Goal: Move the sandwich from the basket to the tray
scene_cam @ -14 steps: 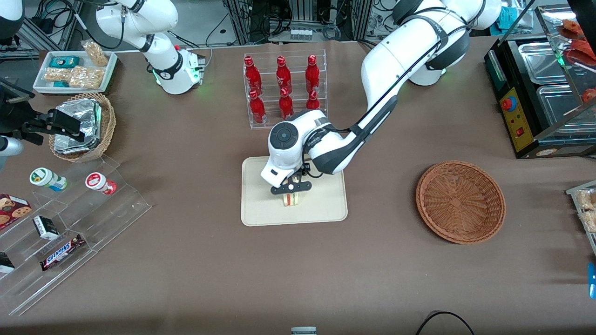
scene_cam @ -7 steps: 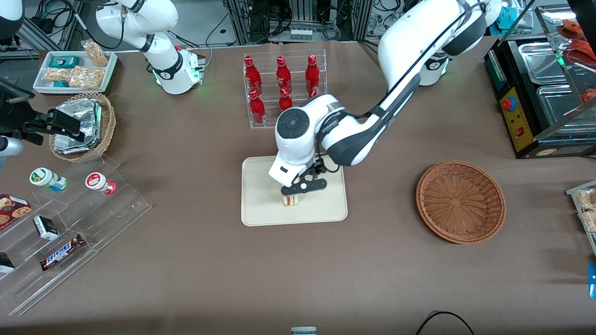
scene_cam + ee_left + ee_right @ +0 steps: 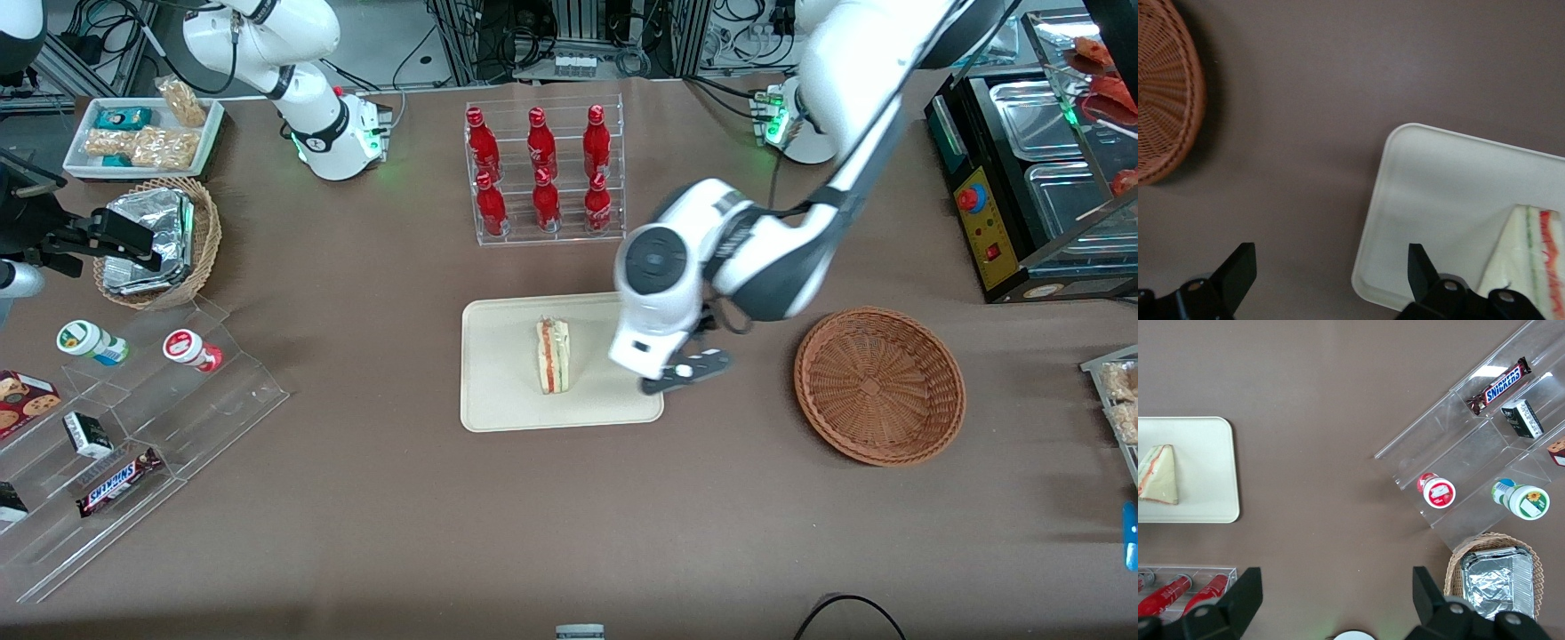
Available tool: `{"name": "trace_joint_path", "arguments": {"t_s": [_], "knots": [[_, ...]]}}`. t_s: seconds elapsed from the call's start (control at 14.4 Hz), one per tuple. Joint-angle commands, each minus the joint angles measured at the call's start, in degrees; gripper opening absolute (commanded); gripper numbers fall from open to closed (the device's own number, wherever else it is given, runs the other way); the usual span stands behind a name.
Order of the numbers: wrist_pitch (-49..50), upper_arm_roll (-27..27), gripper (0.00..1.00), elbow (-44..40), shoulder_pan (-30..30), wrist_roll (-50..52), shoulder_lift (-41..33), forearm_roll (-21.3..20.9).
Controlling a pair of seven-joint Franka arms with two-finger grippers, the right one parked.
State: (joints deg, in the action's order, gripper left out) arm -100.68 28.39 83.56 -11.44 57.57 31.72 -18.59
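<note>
– Looking from the front first: where's the sandwich (image 3: 553,356)?

– On the tray (image 3: 498,391), about mid-tray, nothing touching it. The basket (image 3: 889,449) sits well apart, toward the working arm's end of the table, and I see nothing in it.

– And your gripper (image 3: 685,372)?

– I've got the left arm's gripper above the tray's edge at the basket end, between sandwich and basket, clear of both. I judge the placing done.

– Wrist camera on that arm?

– The gripper (image 3: 1328,267) has let go: its two fingers (image 3: 1238,263) stand wide apart with brown tabletop and a bit of the tray's edge between them. The tray (image 3: 1438,187) corner and a slice of the sandwich (image 3: 1528,260) show beside one finger, with the basket (image 3: 1165,100) off at the frame's edge.

– The parked arm's camera?

– It looks down on the sandwich (image 3: 1158,477), a pale wedge with the red filling stripe along one side, lying inside the tray (image 3: 1205,487) rim, near the end that is cut off by the frame.

– If you had to pick it up again, how would it handle?

– Light and soft, I'd guess; bread squashes, and the clear wrap may be slippery. I'd close gently across the two flat bread faces near the thick end, not on the thin tip.
</note>
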Motion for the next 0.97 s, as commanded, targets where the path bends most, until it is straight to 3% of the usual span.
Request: {"name": "trace_joint_path", "arguments": {"t_s": [0.0, 0.35, 0.7, 0.9], "knots": [[0.2, 0.5, 1.00, 12.6, 7.9, -10.9, -13.1, 5.0], [8.8, -0.3, 1.00, 14.1, 16.5, -27.4, -21.9, 10.7], [12.5, -20.6, 1.00, 13.7, 7.5, -43.0, -29.6, 17.8], [12.4, -30.5, 1.00, 12.3, 2.5, -49.3, -32.7, 18.5]]}}
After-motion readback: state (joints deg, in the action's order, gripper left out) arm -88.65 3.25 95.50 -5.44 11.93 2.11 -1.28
